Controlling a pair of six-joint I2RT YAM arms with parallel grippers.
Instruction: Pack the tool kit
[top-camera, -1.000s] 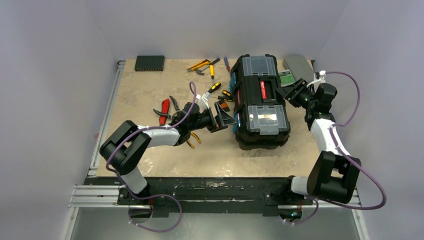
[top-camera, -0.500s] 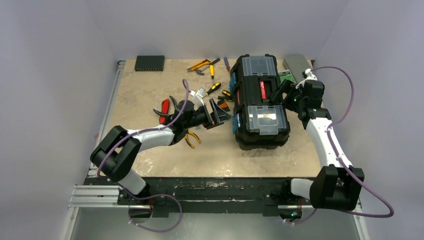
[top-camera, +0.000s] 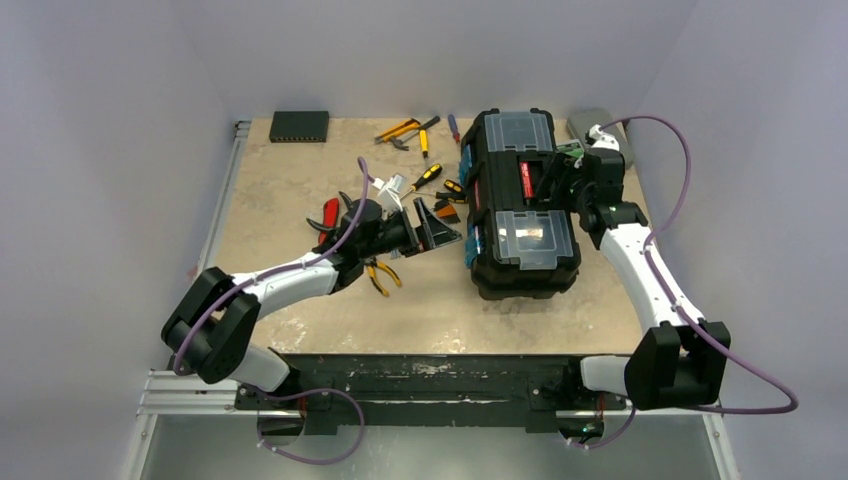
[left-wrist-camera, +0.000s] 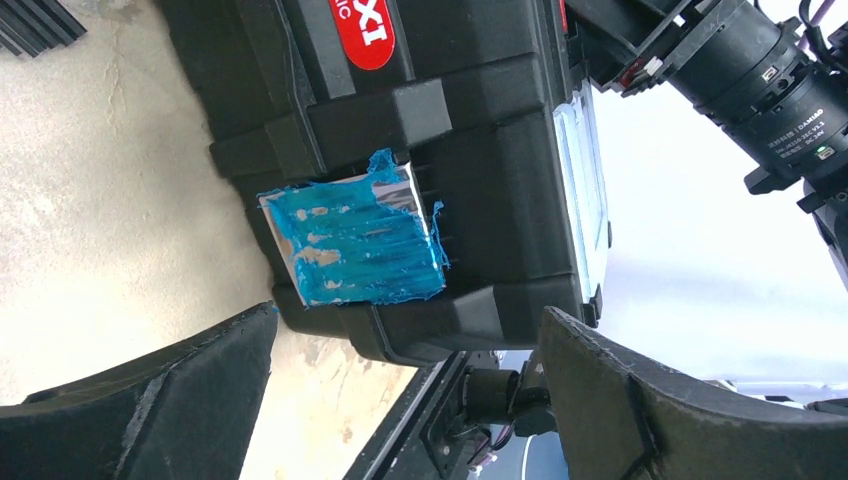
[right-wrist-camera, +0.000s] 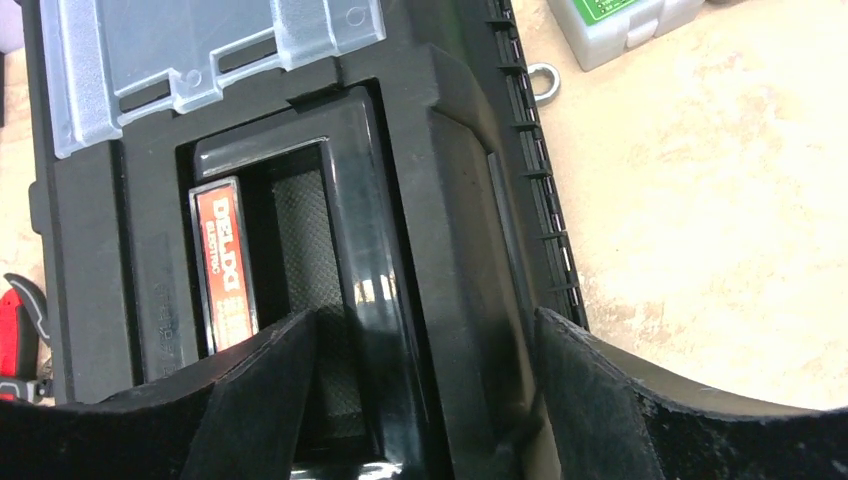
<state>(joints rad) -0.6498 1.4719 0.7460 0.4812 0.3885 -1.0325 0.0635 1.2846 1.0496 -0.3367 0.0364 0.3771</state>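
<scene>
The black toolbox (top-camera: 520, 205) stands closed right of centre, with two clear-lidded compartments and a red-labelled handle (top-camera: 526, 180). My left gripper (top-camera: 437, 225) is open just left of the box, facing its near blue latch (left-wrist-camera: 352, 240). My right gripper (top-camera: 553, 180) is open over the lid's right side, its fingers (right-wrist-camera: 250, 400) straddling the black ridge beside the handle recess (right-wrist-camera: 300, 250). Yellow-black screwdrivers and pliers (top-camera: 408, 131) lie at the back. Red-handled pliers (top-camera: 328, 218) and yellow-handled pliers (top-camera: 383, 275) lie by my left arm.
A flat black rectangular box (top-camera: 299, 125) sits at the back left. A small grey case with a green label (right-wrist-camera: 620, 20) lies right of the toolbox, behind my right wrist. More small tools (top-camera: 450, 192) lie against the toolbox's left side.
My right gripper has swung left from the grey case onto the toolbox lid by the handle. My left gripper has drawn back slightly left and up, staying open.
</scene>
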